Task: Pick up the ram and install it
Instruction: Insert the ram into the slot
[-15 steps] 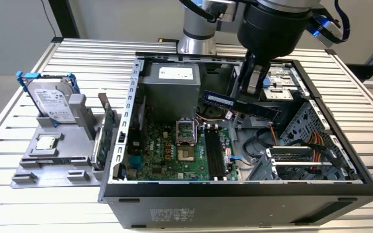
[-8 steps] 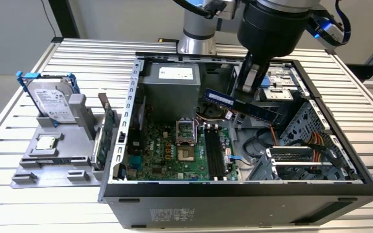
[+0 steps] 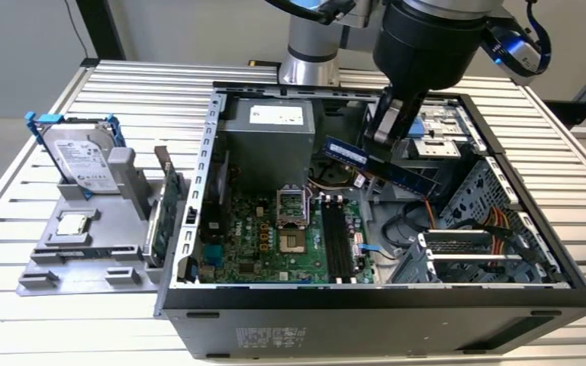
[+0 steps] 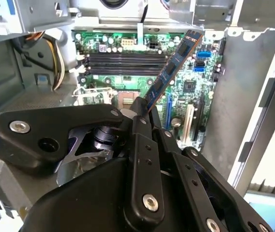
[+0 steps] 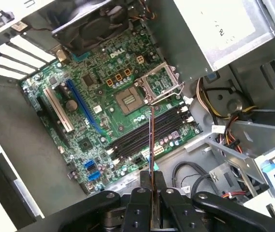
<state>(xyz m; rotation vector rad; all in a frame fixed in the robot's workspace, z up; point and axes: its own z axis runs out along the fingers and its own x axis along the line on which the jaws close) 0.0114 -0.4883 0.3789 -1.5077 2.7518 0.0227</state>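
Your open case [image 3: 375,309] fills the middle of the exterior view, sitting on the slatted surface [image 3: 28,320]. Inside it are the motherboard [image 3: 262,244], a power supply [image 3: 272,126] and, at right, cables [image 3: 481,221]. At left, a grey stand [image 3: 79,252] carries the hard drive [image 3: 77,162] and a green card [image 3: 171,200]. The pincer [image 3: 387,137] is clamped on the ram [image 3: 349,152], which tilts above the black slots [image 3: 336,244], right of centre.

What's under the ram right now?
In the first wrist view the ram, clamped in the jaws, hangs over the motherboard's empty black memory slots; its edge hides a sliver of them.
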